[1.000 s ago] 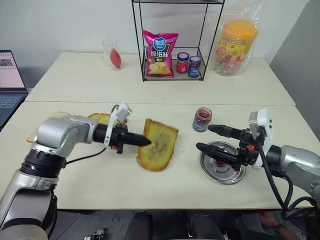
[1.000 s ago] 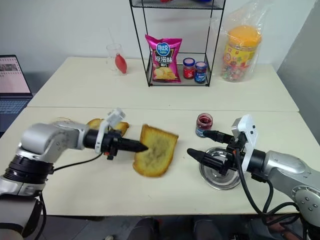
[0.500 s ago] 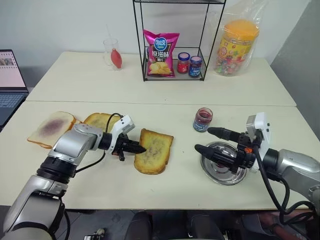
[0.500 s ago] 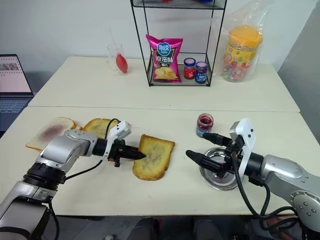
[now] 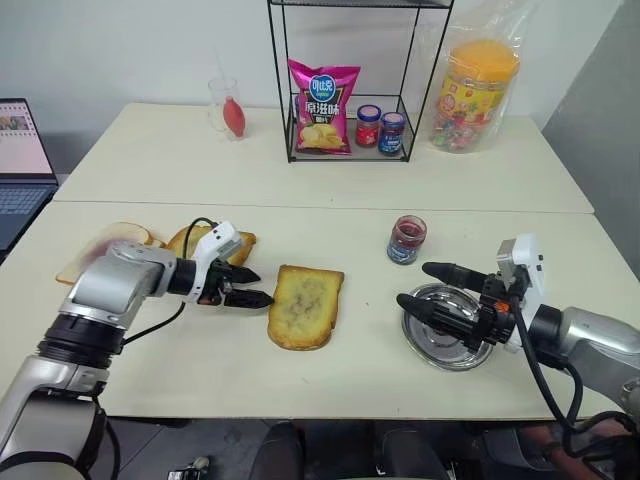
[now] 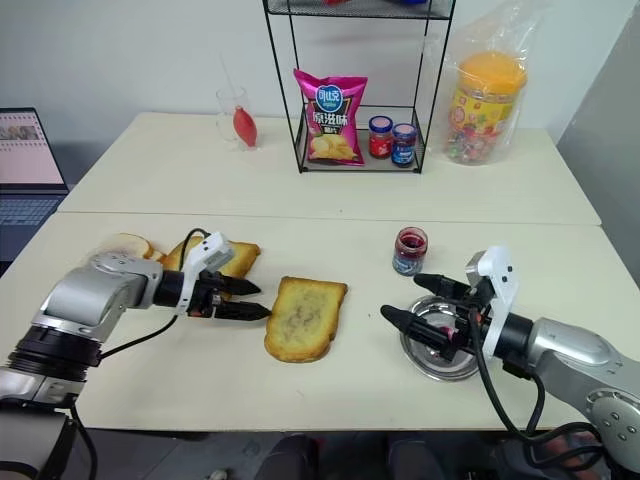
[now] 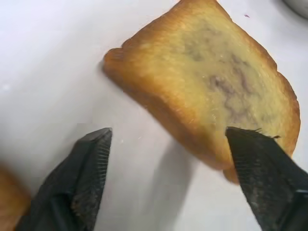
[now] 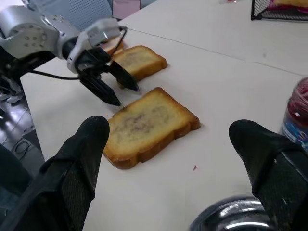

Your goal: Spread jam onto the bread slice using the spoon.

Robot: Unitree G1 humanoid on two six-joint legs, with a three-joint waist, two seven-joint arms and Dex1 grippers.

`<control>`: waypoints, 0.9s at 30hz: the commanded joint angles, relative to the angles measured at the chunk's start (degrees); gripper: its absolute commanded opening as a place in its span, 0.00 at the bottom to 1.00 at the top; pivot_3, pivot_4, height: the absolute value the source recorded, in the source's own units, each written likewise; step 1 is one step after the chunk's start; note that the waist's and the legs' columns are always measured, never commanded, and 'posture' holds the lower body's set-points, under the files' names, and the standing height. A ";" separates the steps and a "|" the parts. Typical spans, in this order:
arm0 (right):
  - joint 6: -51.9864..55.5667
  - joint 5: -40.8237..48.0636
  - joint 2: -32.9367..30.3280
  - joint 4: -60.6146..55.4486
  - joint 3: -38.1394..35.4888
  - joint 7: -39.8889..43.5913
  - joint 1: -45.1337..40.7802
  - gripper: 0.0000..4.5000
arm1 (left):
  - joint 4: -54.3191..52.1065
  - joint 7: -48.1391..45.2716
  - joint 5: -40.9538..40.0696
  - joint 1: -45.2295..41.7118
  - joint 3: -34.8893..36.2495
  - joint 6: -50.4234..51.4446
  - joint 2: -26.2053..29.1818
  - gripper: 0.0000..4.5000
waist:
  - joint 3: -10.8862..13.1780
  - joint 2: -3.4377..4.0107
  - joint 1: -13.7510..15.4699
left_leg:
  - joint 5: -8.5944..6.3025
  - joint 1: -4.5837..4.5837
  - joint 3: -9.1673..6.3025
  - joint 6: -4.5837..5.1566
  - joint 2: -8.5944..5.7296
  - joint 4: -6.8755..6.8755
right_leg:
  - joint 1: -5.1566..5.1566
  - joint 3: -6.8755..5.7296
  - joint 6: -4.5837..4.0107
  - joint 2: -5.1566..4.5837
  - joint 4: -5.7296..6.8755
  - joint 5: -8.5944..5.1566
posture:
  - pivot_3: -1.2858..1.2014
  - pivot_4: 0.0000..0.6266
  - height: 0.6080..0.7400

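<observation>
The toasted bread slice (image 5: 305,305) lies flat on the table with a faint dark smear in its centre (image 7: 226,86). My left gripper (image 5: 256,287) is open just to the left of the slice, fingertips apart and touching nothing. The jam (image 5: 405,240) sits in a small clear jar right of the slice. Over the round steel plate (image 5: 470,358) hovers my right gripper (image 5: 422,288), open and empty, pointing left towards the bread (image 8: 149,125). The spoon is hidden from view.
A second toasted slice (image 5: 205,240) and a pale slice (image 5: 105,245) lie behind my left arm. At the back stand a wire rack (image 5: 345,150) with a chip bag and two lidded jars, a bagged candy jar (image 5: 470,95) and a glass (image 5: 226,108). A laptop (image 5: 20,150) sits far left.
The left gripper was shut on the tilted, raised bread slice; it has set the slice flat on the table, opened and drawn back to the left. The right gripper has stayed open over the plate.
</observation>
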 commanded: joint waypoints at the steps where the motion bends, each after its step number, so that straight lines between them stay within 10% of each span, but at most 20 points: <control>1: -1.19 1.56 -0.01 -0.62 -8.41 -2.62 4.63 1.00 | -2.09 -1.51 1.37 -2.15 2.72 -5.88 1.51 1.00 | 0.00 0.00 0.12 | 0.00 -0.01 0.00 0.00 0.01 0.00 | 0.01 -0.01 0.00 0.00 -0.01 0.00 | 0.52 0.24 1.00; 6: -2.17 9.17 4.79 -1.49 -15.09 -9.96 12.79 1.00 | -3.83 -4.01 5.51 -4.79 0.76 -25.24 -3.27 1.00 | 0.00 -0.01 0.52 | 0.00 -0.02 -0.06 0.00 -0.01 0.02 | 0.07 -0.08 0.00 -0.02 -0.03 0.00 | 0.52 0.24 1.00; 17: -11.29 27.83 20.47 2.28 -22.46 -24.66 32.14 1.00 | -3.75 -7.55 2.67 -9.18 -1.68 -34.70 -20.31 1.00 | -0.05 0.11 -0.63 | 0.00 0.08 0.13 0.01 0.00 0.03 | 0.09 0.16 0.06 0.01 0.04 0.00 | 0.52 0.24 1.00; 27: -15.33 20.02 27.88 13.87 -11.50 -26.78 23.22 1.00 | -4.19 -7.06 4.75 -6.58 -3.35 -37.46 -23.67 1.00 | -0.09 0.33 -1.38 | 0.01 0.14 0.20 0.02 -0.02 0.07 | 0.11 0.27 0.03 0.03 0.05 0.01 | 0.52 0.24 1.00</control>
